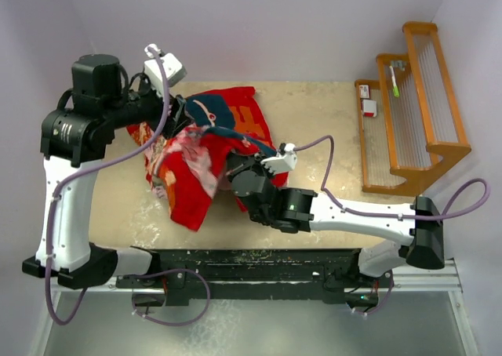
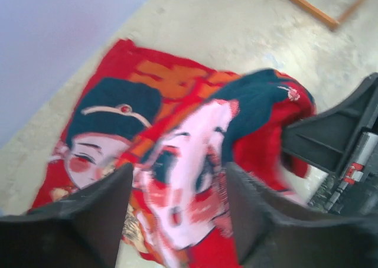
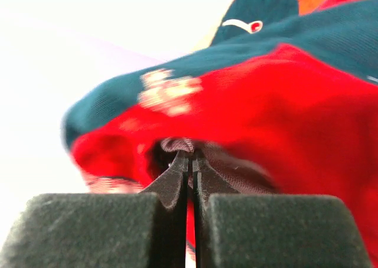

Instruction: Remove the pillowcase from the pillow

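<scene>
My left claw [image 2: 178, 170] hangs open above the pillowcase [image 1: 200, 187], fingers spread wide, with a printed face showing between them. The pillowcase lies bunched up, red side out, on the counter [image 1: 329, 121], left of centre and between my two arms. My right claw [image 3: 191, 162] is pinched closed on a fold at its right edge. A wooden rack [image 1: 416, 97] stands at the far right.
</scene>
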Action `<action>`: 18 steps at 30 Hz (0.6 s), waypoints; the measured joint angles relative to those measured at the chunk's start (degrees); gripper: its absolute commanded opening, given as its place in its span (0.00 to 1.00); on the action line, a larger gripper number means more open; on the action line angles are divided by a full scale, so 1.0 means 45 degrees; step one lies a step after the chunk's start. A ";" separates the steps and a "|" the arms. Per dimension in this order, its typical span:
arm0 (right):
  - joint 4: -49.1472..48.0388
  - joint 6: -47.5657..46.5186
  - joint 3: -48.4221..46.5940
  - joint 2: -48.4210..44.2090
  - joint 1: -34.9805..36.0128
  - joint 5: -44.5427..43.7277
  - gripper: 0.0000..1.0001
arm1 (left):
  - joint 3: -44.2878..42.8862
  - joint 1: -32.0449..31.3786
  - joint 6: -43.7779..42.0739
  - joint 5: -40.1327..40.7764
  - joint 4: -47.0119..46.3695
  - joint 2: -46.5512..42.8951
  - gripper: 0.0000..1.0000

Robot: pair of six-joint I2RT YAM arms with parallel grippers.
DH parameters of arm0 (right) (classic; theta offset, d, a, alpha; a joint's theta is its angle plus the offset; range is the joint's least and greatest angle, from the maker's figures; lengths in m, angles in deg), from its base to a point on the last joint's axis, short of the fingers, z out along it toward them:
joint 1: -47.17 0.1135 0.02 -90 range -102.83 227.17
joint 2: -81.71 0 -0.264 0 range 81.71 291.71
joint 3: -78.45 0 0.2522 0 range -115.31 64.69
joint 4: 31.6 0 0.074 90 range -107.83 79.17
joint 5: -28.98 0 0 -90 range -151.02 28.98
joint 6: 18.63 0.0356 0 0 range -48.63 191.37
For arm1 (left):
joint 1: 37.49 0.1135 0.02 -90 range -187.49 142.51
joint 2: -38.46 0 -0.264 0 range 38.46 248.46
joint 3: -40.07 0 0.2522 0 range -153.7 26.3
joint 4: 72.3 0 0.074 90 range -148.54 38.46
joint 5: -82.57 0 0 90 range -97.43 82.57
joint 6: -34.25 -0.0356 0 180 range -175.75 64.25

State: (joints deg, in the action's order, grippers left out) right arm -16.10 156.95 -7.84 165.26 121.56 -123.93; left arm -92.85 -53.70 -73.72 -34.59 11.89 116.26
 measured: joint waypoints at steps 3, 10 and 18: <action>-0.0573 -0.1724 0.0894 -0.0369 -0.0131 0.0593 0.00 | 0.0908 0.0112 -0.0039 0.0000 -0.1248 -0.0884 0.89; -0.0952 -0.5663 -0.1598 0.0549 -0.0189 0.2924 0.00 | 0.2730 0.0097 0.0199 -0.3288 -0.2691 -0.3721 0.84; -0.2317 -0.7844 -0.3808 0.0826 -0.0209 0.5085 0.00 | 0.5663 0.0087 -0.0933 -0.3337 -0.2492 -0.5663 0.74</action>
State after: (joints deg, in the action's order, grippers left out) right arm -26.52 121.66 -24.98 168.97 120.62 -101.05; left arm -67.36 -53.30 -77.92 -49.60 0.68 90.78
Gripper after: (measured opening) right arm 0.008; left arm 0.756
